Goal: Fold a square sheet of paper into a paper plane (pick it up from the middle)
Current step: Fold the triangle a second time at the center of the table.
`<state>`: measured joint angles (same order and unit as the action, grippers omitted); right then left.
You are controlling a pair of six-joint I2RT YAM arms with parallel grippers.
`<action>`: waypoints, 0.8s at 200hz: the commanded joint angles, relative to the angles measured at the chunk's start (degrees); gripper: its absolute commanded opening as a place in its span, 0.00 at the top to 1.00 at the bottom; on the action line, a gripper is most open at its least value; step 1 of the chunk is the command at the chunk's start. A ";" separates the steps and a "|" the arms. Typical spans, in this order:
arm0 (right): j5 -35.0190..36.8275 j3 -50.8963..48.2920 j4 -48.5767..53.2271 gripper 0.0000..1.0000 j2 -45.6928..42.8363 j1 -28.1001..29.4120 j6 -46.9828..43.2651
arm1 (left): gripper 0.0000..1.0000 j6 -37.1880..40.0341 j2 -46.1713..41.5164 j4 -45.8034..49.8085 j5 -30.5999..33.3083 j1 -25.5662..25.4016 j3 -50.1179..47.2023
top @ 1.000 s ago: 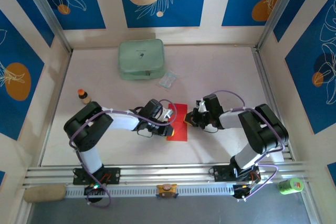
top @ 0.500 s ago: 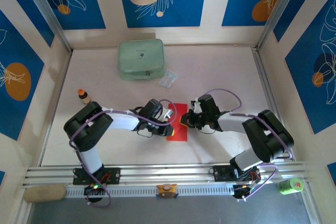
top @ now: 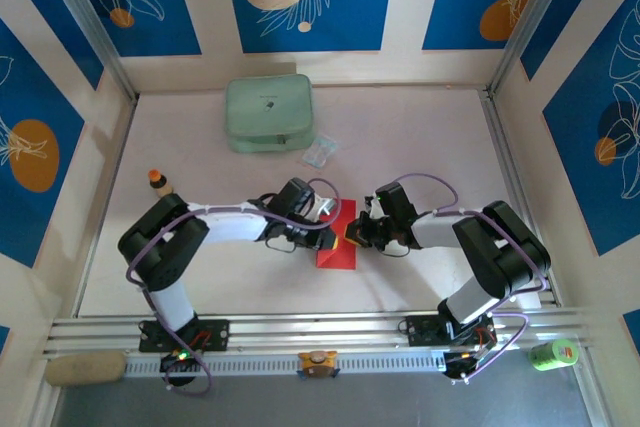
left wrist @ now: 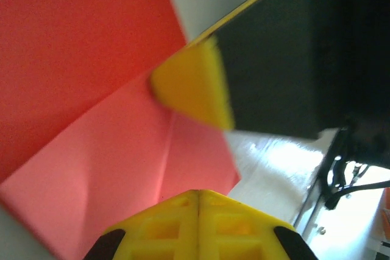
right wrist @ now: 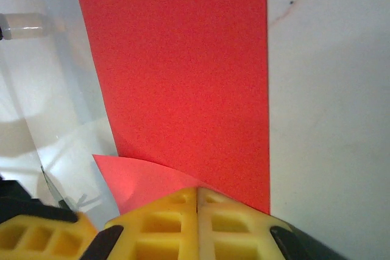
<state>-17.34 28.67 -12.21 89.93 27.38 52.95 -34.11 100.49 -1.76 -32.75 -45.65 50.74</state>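
Both arms fold inward and meet over the middle of the table [top: 430,147]. In the overhead view, the left arm rises from its base at the lower left to a bent elbow, then stretches its pale forearm rightward, low over the surface. The right arm mirrors it: up from the lower right, elbow out toward the right rail, forearm reaching left.

The square sheet of paper [top: 340,252] lies flat just below the centre of the frame, a bright red strip running top to bottom. The left gripper [top: 327,239] comes at its left edge and the right gripper [top: 352,234] at its right edge, and the two yellow tips sit just beside each other over the middle of the sheet.

From the left wrist, the left gripper [left wrist: 198,194] has its fingers pressed together, with only a thin seam between them, at the bottom of the frame. The sheet [left wrist: 79,59] fills the left side, a lighter folded flap under the tips. The right gripper's yellow fingertip [left wrist: 194,88] pokes in from the upper right onto the paper.

From the right wrist, the right gripper [right wrist: 198,192] is likewise closed tight, at the sheet's [right wrist: 183,59] near edge, where a corner curls up. I cannot tell whether either pair of fingers actually pinches paper.

A pale green pouch [top: 268,112] and a small clear packet [top: 320,152] sit close together, toward the top.
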 commanded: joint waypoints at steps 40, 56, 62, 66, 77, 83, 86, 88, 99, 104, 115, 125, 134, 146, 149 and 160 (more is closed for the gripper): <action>1.44 -0.03 3.31 1.00 2.07 -0.39 0.12 | 0.97 0.07 7.85 0.37 -2.01 -0.43 3.69; 1.52 -0.01 3.50 1.00 2.08 -0.39 0.13 | 0.96 0.95 8.69 1.14 -0.56 -0.44 2.64; 1.59 0.01 3.61 1.00 2.09 -0.39 0.07 | 0.96 1.10 8.92 1.01 -0.46 -0.48 2.09; 1.61 0.07 3.68 1.00 2.07 -0.39 -0.02 | 0.97 1.23 9.00 0.97 -0.32 -0.48 1.79; 1.68 0.06 3.79 1.00 2.17 -0.45 0.05 | 0.97 1.77 9.04 1.69 0.63 -0.44 1.43; 1.65 0.07 3.85 1.00 2.07 -0.43 0.05 | 0.97 2.21 8.91 2.20 1.11 -0.49 1.38; 1.67 0.06 3.86 1.00 2.01 -0.42 0.01 | 0.96 2.37 8.85 2.52 1.28 -0.48 1.46; 1.69 0.07 3.86 1.00 2.07 -0.42 0.04 | 0.96 2.51 8.78 2.78 1.39 -0.43 1.53; 1.79 0.16 3.96 1.00 2.09 -0.48 -0.02 | 0.96 3.24 7.71 4.02 1.78 -0.44 2.35; 1.79 0.19 4.14 1.00 2.07 -0.48 0.04 | 0.96 3.41 7.10 4.35 1.79 -0.49 2.70; 1.79 0.23 4.29 1.00 2.00 -0.48 -0.04 | 0.96 3.55 5.45 5.27 1.69 -0.46 3.59; 1.79 0.26 4.41 1.00 1.96 -0.48 -0.17 | 0.95 3.59 3.90 5.48 1.21 -0.58 4.15; 1.79 0.28 4.46 1.00 1.92 -0.48 -0.09 | 0.95 3.55 2.75 5.79 0.68 -0.59 4.58; 1.87 0.33 4.44 1.00 1.83 -0.48 -0.04 | 0.95 3.59 2.09 5.62 -0.13 -0.67 4.60; 1.85 0.34 4.48 1.00 1.75 -0.48 -0.15 | 0.95 3.61 2.08 5.53 -0.45 -0.67 4.56; 1.96 0.33 4.57 1.00 1.72 -0.48 -0.10 | 0.95 3.44 2.78 5.19 -1.18 -0.73 4.29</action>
<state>-17.54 28.88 -12.21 90.26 27.31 52.95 -32.03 104.68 1.63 -32.60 -46.00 53.95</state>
